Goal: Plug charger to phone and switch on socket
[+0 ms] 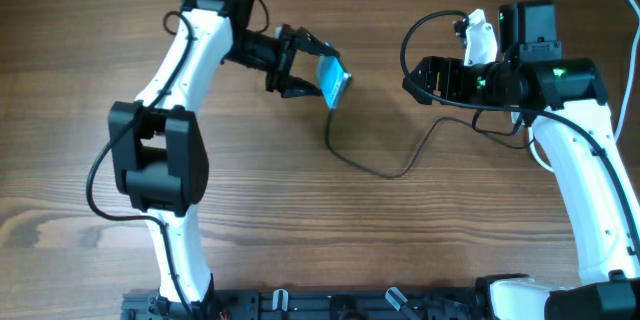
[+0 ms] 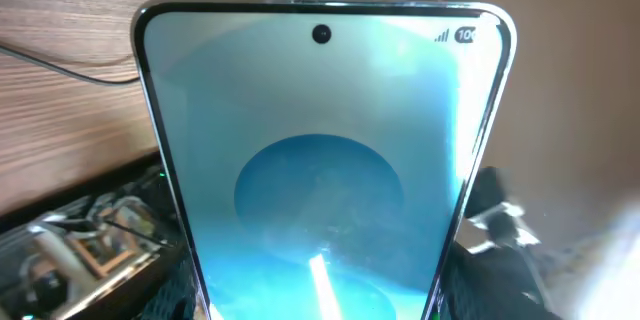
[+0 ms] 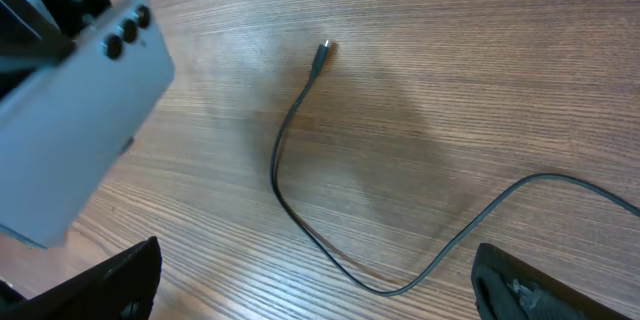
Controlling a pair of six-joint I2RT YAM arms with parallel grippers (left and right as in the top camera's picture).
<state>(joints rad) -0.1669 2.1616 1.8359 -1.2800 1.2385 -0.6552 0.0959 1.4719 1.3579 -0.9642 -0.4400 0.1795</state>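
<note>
Phone point(image 2: 320, 180), screen lit, sits clamped in the left claw point(image 1: 311, 71) above the tabletop point(image 3: 480, 80); the right claw point(image 1: 412, 78) is wide open and empty, and the charger point(image 3: 321, 53) plug lies free.

We find bare table point(image 1: 300, 220) all along the near side, wide enough for either arm to sweep through. The charger point(image 1: 372, 168) loops across the middle, and its plug point(image 3: 322, 52) lies alone on open wood, free from above and from the right. The phone point(image 1: 333, 82), clamped and tilted in the left gripper point(image 1: 312, 72), crowds the plug's far-left side. At far right, the right gripper point(image 1: 412, 80), fingers spread, partly covers the socket point(image 1: 478, 32).
</note>
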